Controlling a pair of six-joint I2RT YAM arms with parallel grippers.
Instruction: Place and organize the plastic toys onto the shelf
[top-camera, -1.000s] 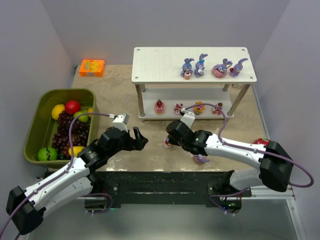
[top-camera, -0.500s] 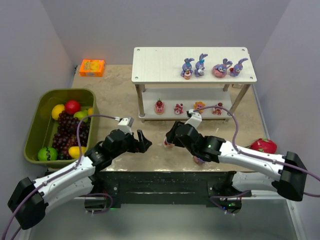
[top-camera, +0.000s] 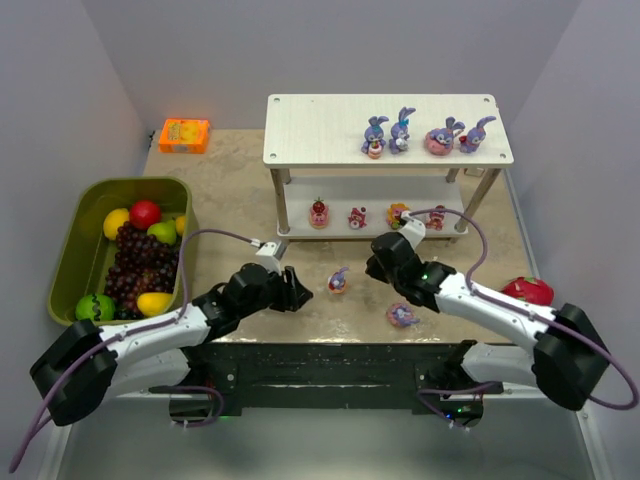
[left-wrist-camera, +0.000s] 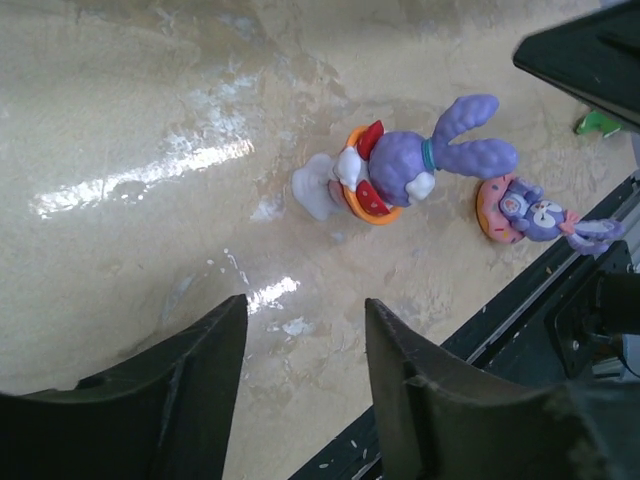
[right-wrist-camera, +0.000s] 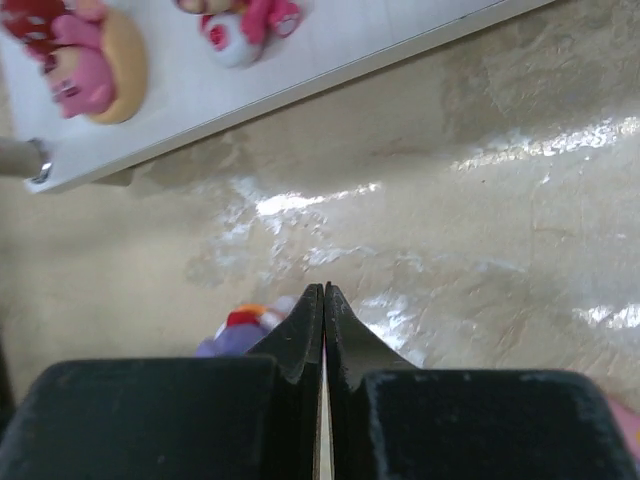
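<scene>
At far left, an olive-green plastic bin (top-camera: 70, 255) holds glossy fruit. The left end effector (top-camera: 291, 296) hangs low over the shiny marbled table (top-camera: 230, 190), its black fingers parted and empty. Just right of it sits a bumpy purple-blue long-eared plastic bunny (top-camera: 338, 280). The right end effector (top-camera: 376, 266) is closed on nothing, with a bunny on a pink donut base (top-camera: 402, 316) nearer. On the far side, the white two-tier shelf (top-camera: 320, 130) carries four bunnies (top-camera: 375, 135) on its wood-grain top and four small cake figures (top-camera: 319, 213) below.

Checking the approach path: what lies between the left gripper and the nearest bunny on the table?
Nothing: the left wrist view shows only bare tabletop between the left gripper and the bunny.
</scene>
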